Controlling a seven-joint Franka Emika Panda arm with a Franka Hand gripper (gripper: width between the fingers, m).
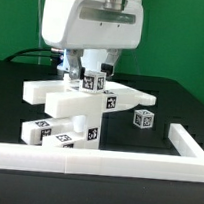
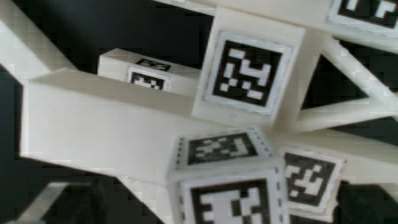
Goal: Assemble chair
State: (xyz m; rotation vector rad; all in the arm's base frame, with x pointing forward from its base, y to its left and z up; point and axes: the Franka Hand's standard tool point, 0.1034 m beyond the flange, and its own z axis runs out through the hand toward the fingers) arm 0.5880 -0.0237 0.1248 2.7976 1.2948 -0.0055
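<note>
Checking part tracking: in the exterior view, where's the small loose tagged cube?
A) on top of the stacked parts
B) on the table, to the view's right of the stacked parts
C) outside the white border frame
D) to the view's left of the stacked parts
B: the small tagged cube sits on the table to the exterior view's right of the stacked chair parts, inside the white border frame.
</note>
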